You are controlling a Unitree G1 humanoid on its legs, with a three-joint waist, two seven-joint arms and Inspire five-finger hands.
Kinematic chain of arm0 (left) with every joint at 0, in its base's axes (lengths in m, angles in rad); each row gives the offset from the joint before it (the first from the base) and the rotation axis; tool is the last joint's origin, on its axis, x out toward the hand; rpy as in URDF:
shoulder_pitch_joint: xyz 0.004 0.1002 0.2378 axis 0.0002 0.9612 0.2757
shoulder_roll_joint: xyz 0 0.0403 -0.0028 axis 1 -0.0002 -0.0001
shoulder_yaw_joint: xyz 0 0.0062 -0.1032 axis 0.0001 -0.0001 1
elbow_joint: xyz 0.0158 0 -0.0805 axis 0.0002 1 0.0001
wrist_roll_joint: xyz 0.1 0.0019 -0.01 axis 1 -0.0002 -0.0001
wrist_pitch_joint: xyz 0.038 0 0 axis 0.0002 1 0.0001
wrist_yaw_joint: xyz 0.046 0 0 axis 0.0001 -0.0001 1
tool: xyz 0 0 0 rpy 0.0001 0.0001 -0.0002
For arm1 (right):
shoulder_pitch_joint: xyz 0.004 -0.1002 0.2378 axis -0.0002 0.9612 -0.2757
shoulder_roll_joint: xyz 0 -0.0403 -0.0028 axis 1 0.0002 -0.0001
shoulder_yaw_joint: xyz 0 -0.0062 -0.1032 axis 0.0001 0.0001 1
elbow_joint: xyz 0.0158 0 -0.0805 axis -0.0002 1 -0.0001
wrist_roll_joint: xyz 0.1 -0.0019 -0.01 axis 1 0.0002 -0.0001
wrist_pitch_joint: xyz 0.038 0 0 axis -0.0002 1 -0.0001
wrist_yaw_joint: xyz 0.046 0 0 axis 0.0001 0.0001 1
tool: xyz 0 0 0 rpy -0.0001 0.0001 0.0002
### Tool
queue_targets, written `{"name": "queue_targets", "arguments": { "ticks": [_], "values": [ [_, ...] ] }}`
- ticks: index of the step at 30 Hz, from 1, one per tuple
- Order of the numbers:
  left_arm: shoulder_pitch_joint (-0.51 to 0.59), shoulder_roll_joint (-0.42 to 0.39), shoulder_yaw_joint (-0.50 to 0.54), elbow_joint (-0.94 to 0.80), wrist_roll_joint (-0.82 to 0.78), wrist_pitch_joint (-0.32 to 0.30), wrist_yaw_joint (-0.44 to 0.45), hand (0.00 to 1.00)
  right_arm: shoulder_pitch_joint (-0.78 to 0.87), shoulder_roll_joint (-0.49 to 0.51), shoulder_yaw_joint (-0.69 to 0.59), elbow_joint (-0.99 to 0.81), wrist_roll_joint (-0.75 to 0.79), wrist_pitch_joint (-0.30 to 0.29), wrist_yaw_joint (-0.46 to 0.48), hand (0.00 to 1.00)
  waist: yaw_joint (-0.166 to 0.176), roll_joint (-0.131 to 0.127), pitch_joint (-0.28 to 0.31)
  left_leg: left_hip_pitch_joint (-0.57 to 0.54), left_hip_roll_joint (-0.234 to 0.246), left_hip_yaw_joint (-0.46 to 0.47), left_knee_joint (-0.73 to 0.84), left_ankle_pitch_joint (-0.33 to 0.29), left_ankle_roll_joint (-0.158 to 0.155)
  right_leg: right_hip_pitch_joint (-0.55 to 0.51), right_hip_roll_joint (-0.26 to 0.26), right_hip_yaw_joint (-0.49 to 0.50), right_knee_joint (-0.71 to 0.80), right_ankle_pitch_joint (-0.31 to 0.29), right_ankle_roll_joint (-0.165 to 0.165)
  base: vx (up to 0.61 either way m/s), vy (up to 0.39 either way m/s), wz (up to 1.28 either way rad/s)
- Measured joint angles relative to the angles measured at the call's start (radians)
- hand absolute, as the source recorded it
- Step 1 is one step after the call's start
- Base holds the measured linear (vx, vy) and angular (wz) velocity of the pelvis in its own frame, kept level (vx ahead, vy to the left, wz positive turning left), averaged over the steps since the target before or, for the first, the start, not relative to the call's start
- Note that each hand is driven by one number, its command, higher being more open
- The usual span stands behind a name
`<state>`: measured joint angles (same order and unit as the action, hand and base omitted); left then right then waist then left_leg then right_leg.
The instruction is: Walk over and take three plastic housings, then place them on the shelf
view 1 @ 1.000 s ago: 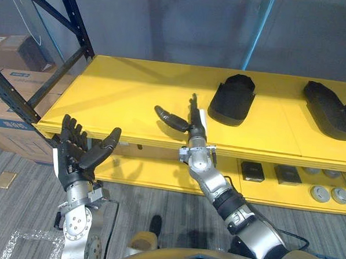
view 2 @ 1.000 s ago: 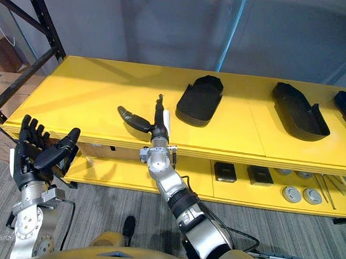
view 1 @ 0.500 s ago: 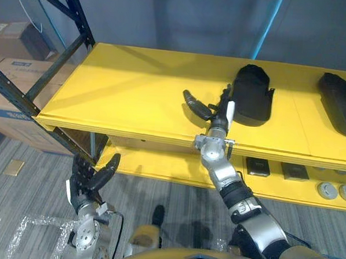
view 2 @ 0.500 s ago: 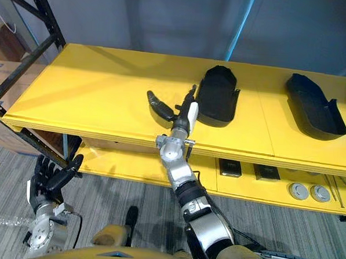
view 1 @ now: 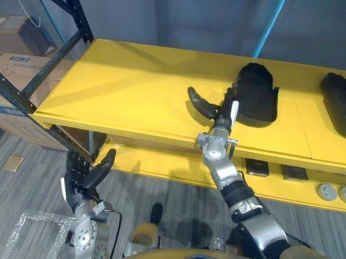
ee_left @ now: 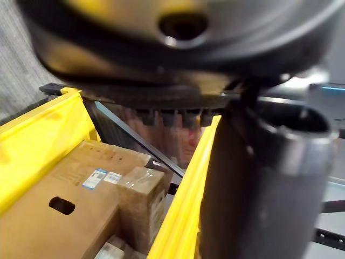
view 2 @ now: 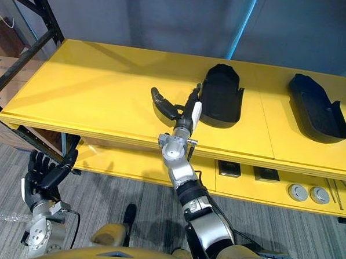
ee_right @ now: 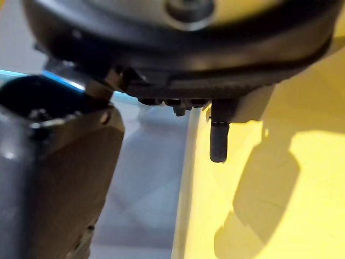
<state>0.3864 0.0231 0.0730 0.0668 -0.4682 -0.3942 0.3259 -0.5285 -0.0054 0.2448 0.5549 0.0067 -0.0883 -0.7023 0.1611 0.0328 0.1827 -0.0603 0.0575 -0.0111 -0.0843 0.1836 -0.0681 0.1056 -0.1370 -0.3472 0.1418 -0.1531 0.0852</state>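
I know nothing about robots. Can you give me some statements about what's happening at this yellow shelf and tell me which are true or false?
1. The right hand is gripping a housing. False: it is open beside the nearest black plastic housing, holding nothing.
2. Black plastic housings lie on the yellow top shelf. True.
3. The left hand rests on the top shelf. False: it hangs open, low, below that shelf's level.
4. Round grey discs lie on the lower shelf. True.
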Motion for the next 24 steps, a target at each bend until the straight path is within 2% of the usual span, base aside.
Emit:
{"name": "queue_targets", "arguments": {
  "ticks": [10,13,17,21,23,24],
  "values": [
    [0.006,-0.007,-0.001,0.067,-0.002,0.003,0.0,1.0,0.0,-0.001,-0.002,0.001,0.0,-0.008,0.018,1.0,0.0,0.001,0.005,0.003,0.002,0.006,0.0,-0.001,-0.001,-0.003,0.0,0.011,0.005,-0.001,0.0,0.0,-0.004,-0.01],
    [0.007,-0.007,-0.003,0.12,-0.002,0.004,-0.001,1.0,0.0,-0.002,-0.012,0.003,0.009,-0.034,0.049,1.0,0.0,-0.003,0.008,0.002,0.003,0.008,0.0,-0.001,-0.001,-0.008,0.0,0.014,0.01,-0.003,-0.001,-0.01,-0.009,-0.04],
    [-0.001,-0.006,0.001,0.25,-0.001,0.009,-0.033,1.0,0.031,-0.029,0.031,-0.045,0.067,-0.101,0.212,1.0,-0.01,-0.009,0.011,0.002,0.009,0.031,-0.001,-0.005,-0.002,-0.024,0.002,0.039,0.012,-0.004,-0.002,0.0,-0.013,-0.17],
    [0.0,-0.008,0.029,0.341,0.005,0.05,-0.057,1.0,0.188,-0.086,0.144,-0.383,0.125,-0.11,0.405,1.0,-0.043,-0.03,0.009,0.008,0.019,0.081,0.0,-0.015,0.002,-0.037,0.009,0.088,-0.008,0.008,0.002,0.04,-0.015,-0.36],
    [-0.005,-0.007,0.066,0.397,0.008,0.071,-0.068,1.0,0.295,-0.126,0.169,-0.626,0.167,-0.119,0.537,1.0,-0.072,-0.056,-0.001,0.031,0.023,0.13,0.0,-0.027,-0.002,-0.037,0.018,0.136,-0.024,0.023,0.001,0.09,-0.032,-0.63],
    [-0.006,-0.006,0.072,0.415,0.008,0.073,-0.067,1.0,0.311,-0.139,0.164,-0.672,0.182,-0.12,0.568,1.0,-0.083,-0.063,-0.006,0.036,0.024,0.144,0.0,-0.03,-0.001,-0.037,0.018,0.146,-0.024,0.024,0.001,0.09,-0.021,-0.58]
  ]
}}
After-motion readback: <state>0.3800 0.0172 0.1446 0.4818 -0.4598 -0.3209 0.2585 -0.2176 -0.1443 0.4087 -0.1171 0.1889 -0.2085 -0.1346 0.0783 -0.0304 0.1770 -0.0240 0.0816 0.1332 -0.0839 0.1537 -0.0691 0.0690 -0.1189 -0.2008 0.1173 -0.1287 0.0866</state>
